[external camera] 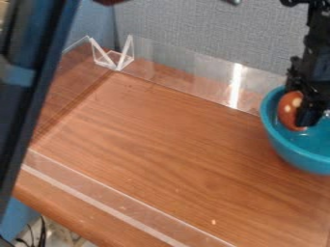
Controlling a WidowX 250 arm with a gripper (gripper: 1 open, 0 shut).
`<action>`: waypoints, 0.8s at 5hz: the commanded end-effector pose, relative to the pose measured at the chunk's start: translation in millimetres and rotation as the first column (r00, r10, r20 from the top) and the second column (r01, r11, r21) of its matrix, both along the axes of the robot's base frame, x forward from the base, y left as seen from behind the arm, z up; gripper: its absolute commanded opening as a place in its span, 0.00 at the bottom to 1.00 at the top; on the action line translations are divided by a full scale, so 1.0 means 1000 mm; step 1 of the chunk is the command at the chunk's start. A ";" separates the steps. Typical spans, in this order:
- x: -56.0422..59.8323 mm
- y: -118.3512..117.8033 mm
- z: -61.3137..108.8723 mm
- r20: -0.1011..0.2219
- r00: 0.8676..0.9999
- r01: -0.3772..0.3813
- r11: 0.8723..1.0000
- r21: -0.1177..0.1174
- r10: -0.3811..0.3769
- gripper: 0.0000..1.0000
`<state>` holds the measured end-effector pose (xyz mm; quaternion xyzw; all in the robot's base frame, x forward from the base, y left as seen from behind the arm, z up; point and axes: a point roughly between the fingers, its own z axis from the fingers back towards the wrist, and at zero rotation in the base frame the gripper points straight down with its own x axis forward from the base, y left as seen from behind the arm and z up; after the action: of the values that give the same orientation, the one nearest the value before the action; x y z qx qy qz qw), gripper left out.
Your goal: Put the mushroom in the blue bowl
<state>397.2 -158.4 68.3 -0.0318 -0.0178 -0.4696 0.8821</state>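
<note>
The jaws (pixel 311 104) are closed on the mushroom (pixel 291 109), at the right side of the view. The mushroom lies at the lower end of the dark jaws, on their left side as seen by the camera, with its rounded orange-brown cap showing and pale spots of light on it. The grip covers part of it, so the stem cannot be made out clearly.

Both appear over the opening of the blue bowl (pixel 302 152), toward its left part in the view. The cap shows against the inner side of the bowl, just beside the left rim in the picture. Whether it touches the bowl or hangs above the bottom, I cannot tell. The bowl stands upright on the brown tabletop (pixel 161 145), cut off by the right edge of the view.

A clear strip (pixel 180 72) runs along the back of the tabletop, with 1 white bracket (pixel 114 54) near its left end. Behind is a grey wall (pixel 194 34). A large dark shape (pixel 31 77), tilted and blurred, fills the upper left, close to the camera.
</note>
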 end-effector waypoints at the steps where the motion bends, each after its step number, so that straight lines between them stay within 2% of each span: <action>1: 0.008 -0.010 0.020 0.079 0.997 0.007 0.999 -0.035 -0.004 0.00; 2: 0.009 -0.013 0.015 0.083 0.997 -0.008 0.999 -0.043 0.011 1.00; 4: 0.008 -0.007 0.034 0.106 0.994 -0.005 0.998 -0.060 0.011 1.00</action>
<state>400.6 -165.3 61.1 -0.0386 -0.0309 -0.4673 0.8827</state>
